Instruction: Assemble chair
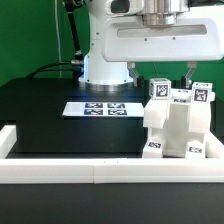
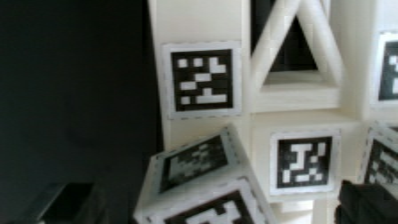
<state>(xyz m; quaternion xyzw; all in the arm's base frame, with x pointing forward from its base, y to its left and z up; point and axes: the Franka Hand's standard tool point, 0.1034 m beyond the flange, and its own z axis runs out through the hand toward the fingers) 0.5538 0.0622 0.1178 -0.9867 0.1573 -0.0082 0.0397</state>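
The white chair (image 1: 176, 128) stands at the exterior view's right, close to the front rail. It is a blocky white piece with tagged posts (image 1: 158, 90) on top. My gripper (image 1: 171, 80) hangs straight above it, just over the posts. In the wrist view the chair (image 2: 267, 95) fills the right two-thirds of the picture, showing several black-and-white tags and a triangular opening. A tilted tagged post (image 2: 210, 190) lies between my dark fingertips (image 2: 71, 204), with a gap on each side. The gripper (image 2: 224, 214) is open and holds nothing.
The marker board (image 1: 100, 108) lies flat on the black table, in front of the robot's base (image 1: 105, 55). A long low white border rail (image 1: 90, 167) runs along the front, with a short piece (image 1: 8, 140) at the exterior view's left.
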